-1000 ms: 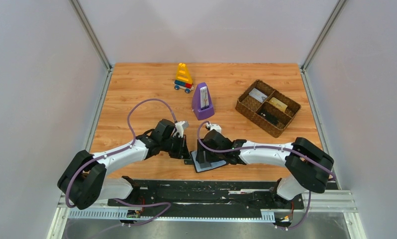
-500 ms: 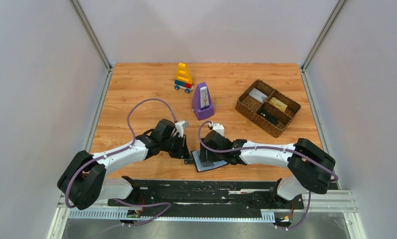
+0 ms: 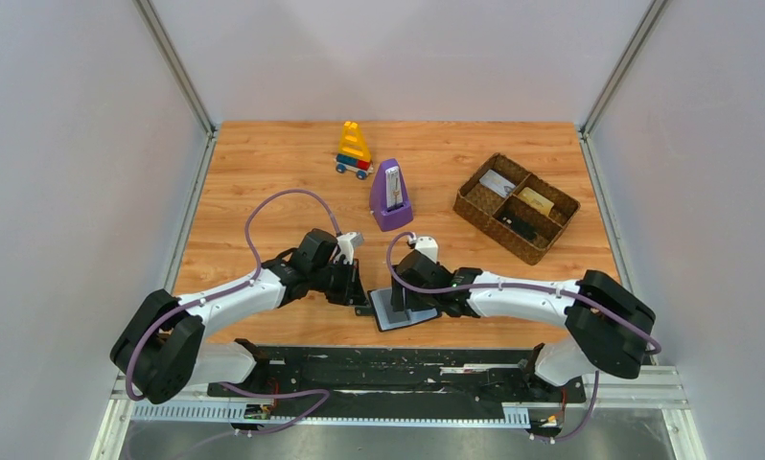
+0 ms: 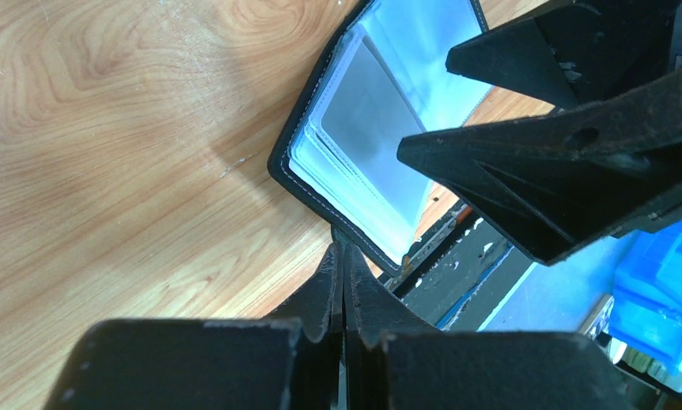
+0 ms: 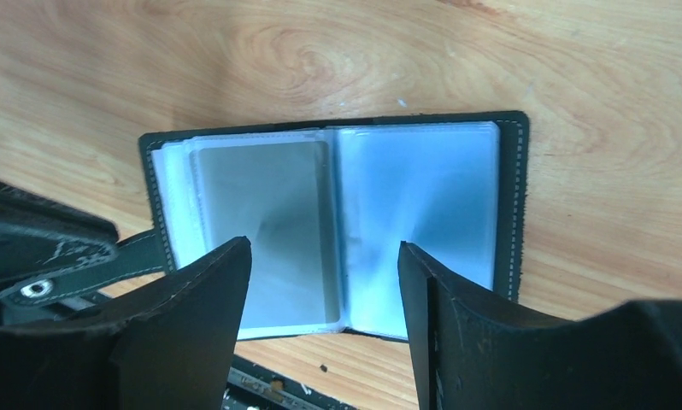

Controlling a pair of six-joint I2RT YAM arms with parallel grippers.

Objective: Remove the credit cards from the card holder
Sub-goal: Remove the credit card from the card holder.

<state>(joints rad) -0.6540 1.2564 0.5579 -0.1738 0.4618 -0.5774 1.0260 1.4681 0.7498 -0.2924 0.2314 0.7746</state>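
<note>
I see both arms bolted to the black base plate [image 3: 407,369] — the left arm [image 3: 227,295] at its left end, the right arm [image 3: 527,290] at its right end. Each has smooth white link shells joined by bulky, rounded black joint housings, the largest nearest the plate. A purple cable [image 3: 264,204] trails along each arm, with more purple slack by the plate's near edge. A small white block [image 3: 349,241] sits at each wrist. The left gripper [image 4: 344,248] has matte black wedge fingers [image 4: 320,295], scuffed. The right gripper [image 5: 320,248] has black fingers [image 5: 196,299] too — edges worn pale, one with a small round hole [image 4: 583,135].
</note>
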